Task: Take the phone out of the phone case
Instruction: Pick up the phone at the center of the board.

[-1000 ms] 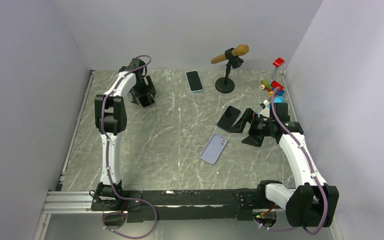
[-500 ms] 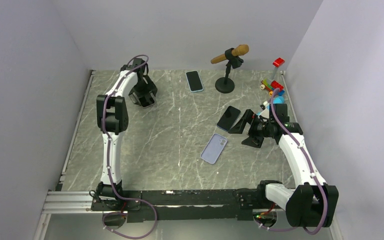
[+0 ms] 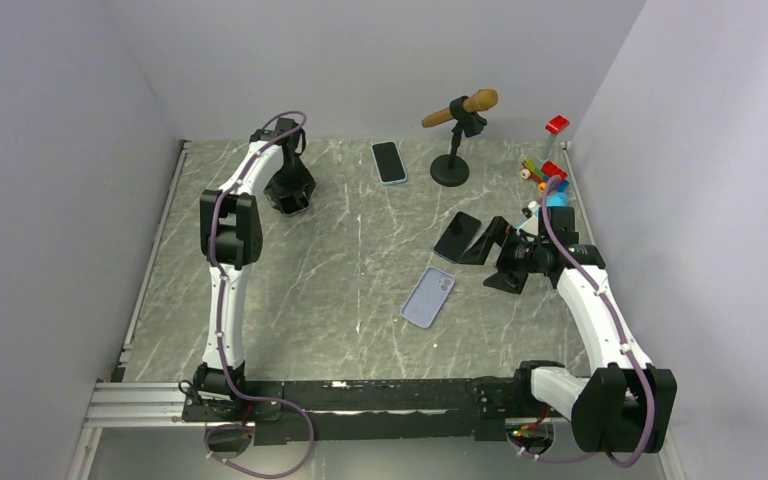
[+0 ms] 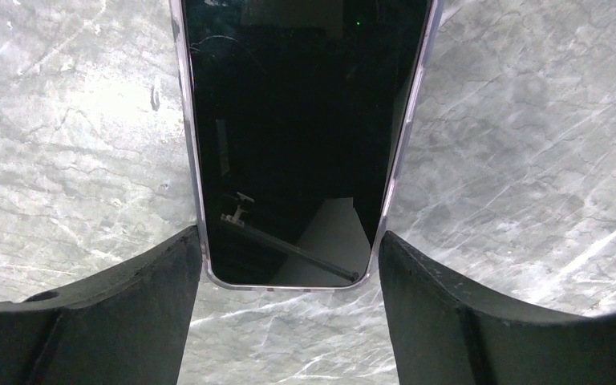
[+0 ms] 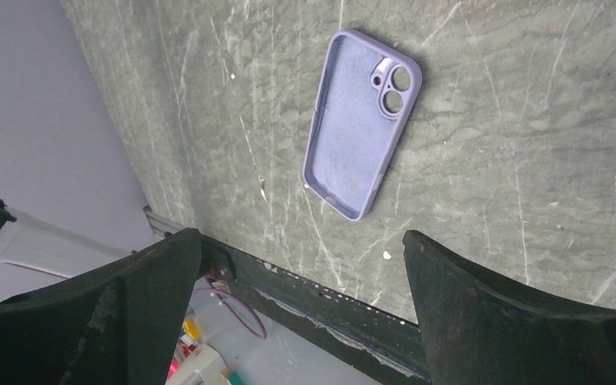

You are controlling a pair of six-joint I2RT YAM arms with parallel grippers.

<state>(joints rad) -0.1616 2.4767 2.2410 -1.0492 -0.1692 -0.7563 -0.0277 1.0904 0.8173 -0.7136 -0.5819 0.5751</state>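
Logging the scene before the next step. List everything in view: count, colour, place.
phone case: one, lavender, empty, mid-table
held phone: one, dark screen with lilac rim, far left
blue-cased phone: one, blue, far centre
black phone: one, black, flat, right of centre
microphone: one, tan on black stand, far right
small toys: several, red and mixed, far right corner
table: one, grey-green marble, spans the workspace
left pincer: one, black, shut on the held phone
right pincer: one, black, open, over the table

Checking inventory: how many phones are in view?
3: held phone in left gripper; blue-edged phone far centre; black phone by right gripper. None apparently hidden.
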